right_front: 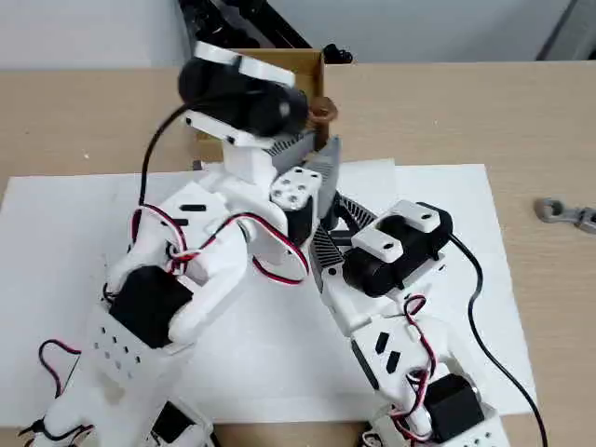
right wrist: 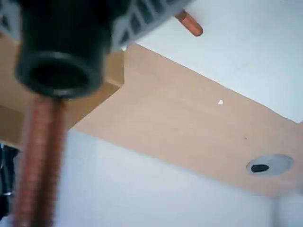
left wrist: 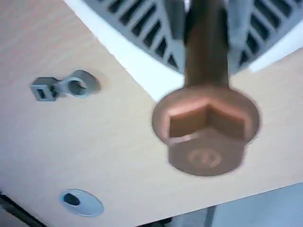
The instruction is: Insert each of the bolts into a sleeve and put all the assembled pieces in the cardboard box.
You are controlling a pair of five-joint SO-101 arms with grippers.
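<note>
Bright, even light from above; the white sheet [right_front: 456,186] glows pale, soft faint shadows lie on it beside the arms [right_front: 214,270], the bolt [left wrist: 206,127] gleams dully.

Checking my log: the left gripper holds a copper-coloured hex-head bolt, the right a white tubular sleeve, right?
No: the tubular sleeve in the right gripper is black, not white, per the right wrist view. The left gripper does hold the copper-coloured hex-head bolt.
</note>
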